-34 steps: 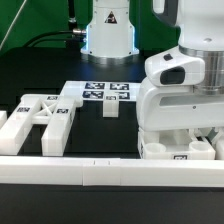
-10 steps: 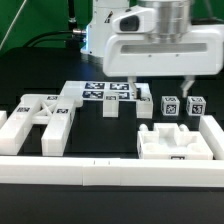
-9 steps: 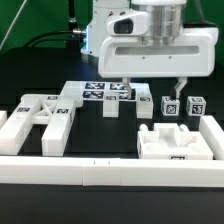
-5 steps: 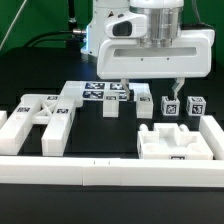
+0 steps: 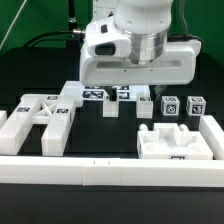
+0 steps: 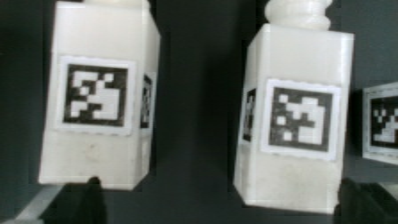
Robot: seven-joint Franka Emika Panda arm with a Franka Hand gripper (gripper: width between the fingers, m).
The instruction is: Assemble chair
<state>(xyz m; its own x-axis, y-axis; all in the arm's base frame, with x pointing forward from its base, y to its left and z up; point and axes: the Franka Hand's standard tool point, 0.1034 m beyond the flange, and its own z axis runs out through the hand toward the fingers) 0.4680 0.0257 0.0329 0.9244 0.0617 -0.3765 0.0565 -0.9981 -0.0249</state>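
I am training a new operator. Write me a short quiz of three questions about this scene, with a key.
1. True or false: the gripper holds a chair part.
2. In the exterior view, the X-braced side frame lies: A) at the left; B) at the right; C) in the gripper.
3. How many small tagged cubes stand beyond the seat block?

Key:
1. False: the gripper is open and empty.
2. A.
3. Two.

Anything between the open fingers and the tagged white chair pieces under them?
Nothing visible does. The wrist view shows the fingers apart above two knob-ended chair pieces, unobstructed.
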